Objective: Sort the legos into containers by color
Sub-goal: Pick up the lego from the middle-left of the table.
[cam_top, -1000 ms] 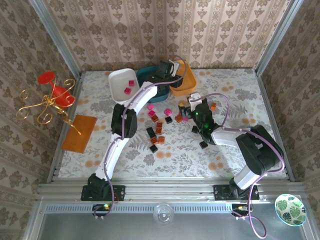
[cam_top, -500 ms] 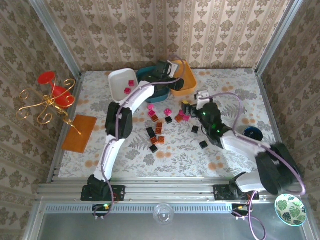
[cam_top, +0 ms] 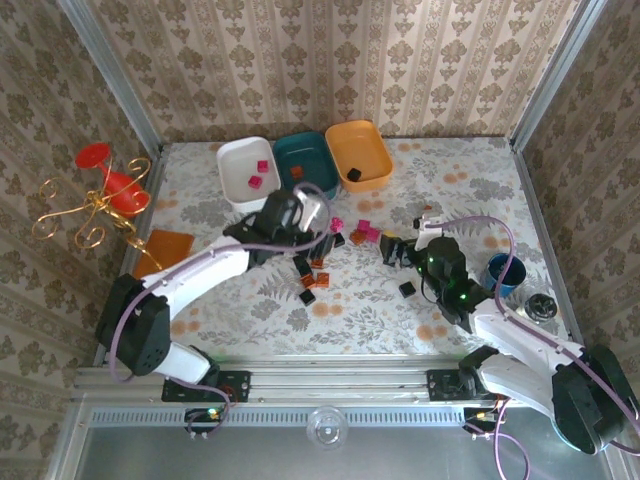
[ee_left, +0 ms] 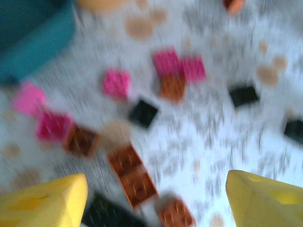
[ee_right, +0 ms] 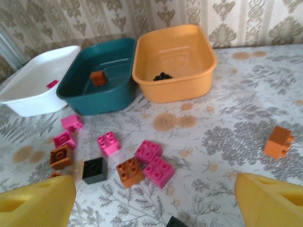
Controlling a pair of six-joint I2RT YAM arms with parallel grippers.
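White floral worktop [cam_top: 450, 170] carries three containers along its far edge: white tray [cam_top: 232, 150] holding two pink legos [cam_top: 262, 166], teal tray [cam_top: 318, 155] holding one orange-red lego [ee_right: 98, 78], and orange tray [cam_top: 375, 148] holding one black lego [cam_top: 353, 175]. The left end effector [ee_left: 156, 189] and the right end effector [ee_right: 156, 189] are both released and empty, near the loose legos [cam_top: 318, 262].

The orange tray [ee_right: 175, 90] looks like smooth, faintly glossy plastic; the teal tray [ee_right: 104, 101] beside it and the white tray [ee_right: 28, 104] beyond share that finish. The blocks [ee_right: 158, 171] in front of the orange tray are studded plastic on a matt printed table cover [ee_right: 227, 142].
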